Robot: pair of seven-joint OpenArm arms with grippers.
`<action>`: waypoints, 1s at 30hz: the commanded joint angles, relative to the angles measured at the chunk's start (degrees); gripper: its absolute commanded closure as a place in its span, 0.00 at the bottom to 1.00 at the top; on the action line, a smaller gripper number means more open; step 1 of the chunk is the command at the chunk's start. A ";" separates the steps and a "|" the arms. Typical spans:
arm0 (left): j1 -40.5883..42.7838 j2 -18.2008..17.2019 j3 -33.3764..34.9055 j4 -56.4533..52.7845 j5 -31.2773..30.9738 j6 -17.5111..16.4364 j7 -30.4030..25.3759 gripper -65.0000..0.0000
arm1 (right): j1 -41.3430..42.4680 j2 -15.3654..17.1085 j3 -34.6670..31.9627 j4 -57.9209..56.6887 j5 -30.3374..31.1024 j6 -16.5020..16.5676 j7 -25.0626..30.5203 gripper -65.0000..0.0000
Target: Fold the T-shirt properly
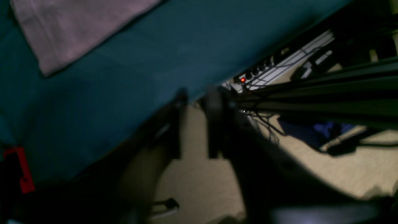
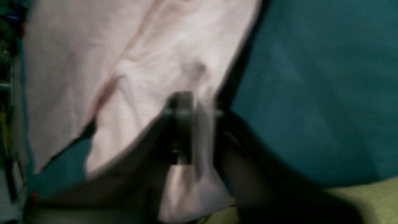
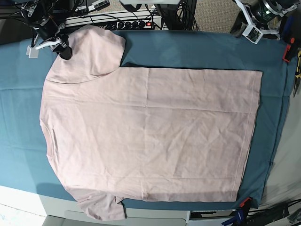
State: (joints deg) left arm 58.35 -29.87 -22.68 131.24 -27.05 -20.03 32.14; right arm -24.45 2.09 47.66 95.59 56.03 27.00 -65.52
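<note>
Your T-shirt (image 3: pixel 150 136) lies flat, plain side up, across most of the teal cloth (image 3: pixel 188 47), collar toward the base view's left, hem toward its right, one sleeve (image 3: pixel 96 52) lifted at the far left corner and the other hanging over the near edge. Your right gripper (image 2: pixel 194 124) is closing on that far sleeve's edge, fabric between its still-parted jaws, at the cloth's far-left corner. Your left gripper (image 1: pixel 196 124) hangs off the far-right corner, well apart from the shirt, jaws slightly parted and holding nothing; bare cloth runs along the far and right margins.
</note>
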 commanded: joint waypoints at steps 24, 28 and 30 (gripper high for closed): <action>-30.14 -1.79 -3.06 -23.17 -8.02 6.58 5.55 0.66 | -0.50 0.46 0.04 0.28 -3.63 0.44 -1.53 1.00; -33.53 -2.69 -3.08 -23.12 -0.94 6.69 5.55 0.66 | -0.48 0.48 0.07 0.28 -3.63 0.46 -1.25 1.00; -34.45 -2.67 -3.08 -23.12 0.31 6.71 5.55 0.66 | -0.48 0.46 0.07 0.28 -3.65 0.46 -0.92 1.00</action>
State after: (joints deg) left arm 24.05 -31.57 -25.26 107.24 -26.94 -13.43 38.76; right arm -24.45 2.04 47.66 95.57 54.87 27.94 -65.30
